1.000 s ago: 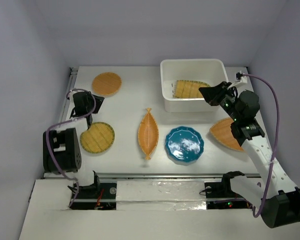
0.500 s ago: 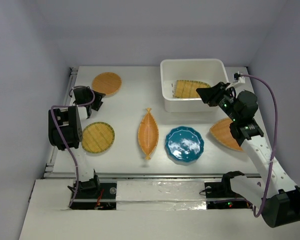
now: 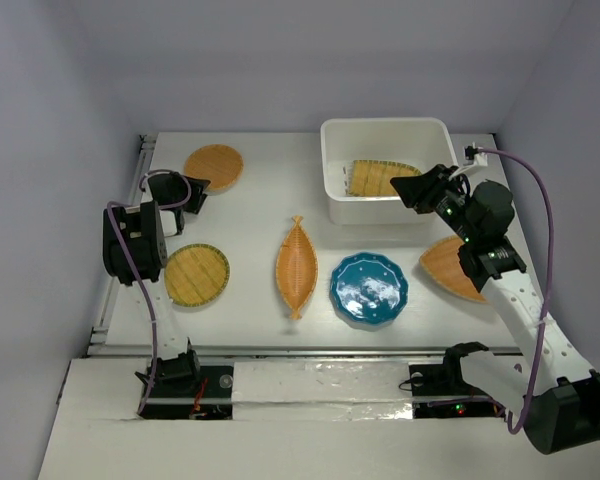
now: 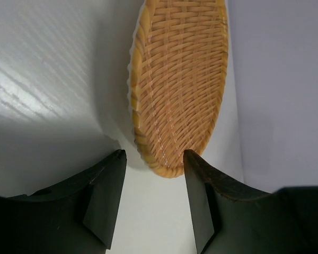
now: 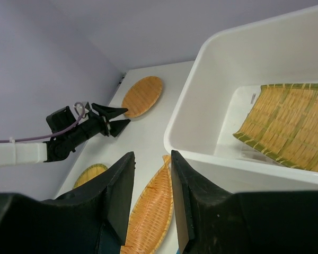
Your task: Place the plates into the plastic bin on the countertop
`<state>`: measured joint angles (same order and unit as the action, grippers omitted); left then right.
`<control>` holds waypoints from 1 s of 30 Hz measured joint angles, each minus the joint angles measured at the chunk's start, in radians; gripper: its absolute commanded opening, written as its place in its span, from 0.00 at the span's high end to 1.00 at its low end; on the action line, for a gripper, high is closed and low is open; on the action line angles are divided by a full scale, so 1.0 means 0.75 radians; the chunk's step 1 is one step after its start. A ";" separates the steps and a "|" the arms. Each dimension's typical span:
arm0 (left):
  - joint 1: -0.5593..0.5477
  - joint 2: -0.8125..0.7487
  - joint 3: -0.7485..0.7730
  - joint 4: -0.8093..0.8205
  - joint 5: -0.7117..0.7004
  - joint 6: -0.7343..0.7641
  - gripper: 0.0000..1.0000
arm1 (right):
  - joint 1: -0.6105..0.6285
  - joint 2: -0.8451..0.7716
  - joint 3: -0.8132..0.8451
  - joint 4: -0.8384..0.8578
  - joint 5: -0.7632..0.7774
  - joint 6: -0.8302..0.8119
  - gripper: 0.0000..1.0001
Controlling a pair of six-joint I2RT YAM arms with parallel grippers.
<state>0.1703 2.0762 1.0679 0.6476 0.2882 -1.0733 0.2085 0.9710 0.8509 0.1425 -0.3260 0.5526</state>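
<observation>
White desk [image 3: 265,195], metal rail [image 3: 143,150] at left, lavender walls [image 3: 60,100]. Left tool [image 3: 198,188] parted, empty, near round plate [image 3: 213,166]. Right tool [image 3: 400,182] narrowly parted, empty, at bin [image 3: 380,125].

The left arm [image 3: 132,245] and right arm [image 3: 525,310] have white links, black joint blocks and looping purple cables [image 3: 551,262]. Green lights [image 3: 447,210] glow on the joint nearest the bin [image 3: 385,124].
</observation>
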 measured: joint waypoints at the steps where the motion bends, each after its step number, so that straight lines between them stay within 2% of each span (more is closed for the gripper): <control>1: 0.000 0.012 0.004 0.019 0.002 -0.006 0.54 | 0.002 0.000 0.000 -0.001 -0.001 -0.001 0.60; 5: 0.000 0.052 0.028 0.072 0.016 -0.018 0.56 | 0.004 0.001 0.000 0.000 -0.005 -0.003 0.61; 8: 0.000 0.087 0.046 0.113 0.025 -0.027 0.62 | 0.004 0.007 0.001 0.001 -0.010 -0.003 0.61; 9: 0.000 0.097 0.051 0.123 0.027 -0.035 0.70 | 0.004 0.009 0.002 0.001 -0.011 -0.003 0.61; 11: 0.000 0.116 0.058 0.132 0.030 -0.046 0.79 | 0.004 0.012 0.002 0.000 -0.012 -0.003 0.61; 12: 0.001 0.125 0.061 0.133 0.031 -0.047 0.89 | 0.004 0.012 0.002 0.000 -0.015 -0.003 0.61; 14: 0.006 0.138 0.061 0.145 0.036 -0.071 1.00 | 0.004 0.012 0.005 0.000 -0.018 -0.003 0.61; 21: 0.011 0.143 0.059 0.201 0.055 -0.096 1.00 | 0.004 -0.029 0.007 -0.010 -0.020 -0.003 0.61; 27: 0.020 0.138 -0.056 0.370 0.077 -0.094 1.00 | 0.011 -0.098 0.007 -0.029 -0.021 -0.003 0.61; 30: 0.022 0.092 -0.162 0.455 0.090 -0.101 1.00 | 0.020 -0.114 0.007 -0.028 -0.032 0.001 0.48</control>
<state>0.1871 2.1452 0.9466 0.9890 0.3557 -1.1488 0.2237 0.8856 0.8558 0.1215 -0.3500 0.5533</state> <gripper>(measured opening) 0.054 0.466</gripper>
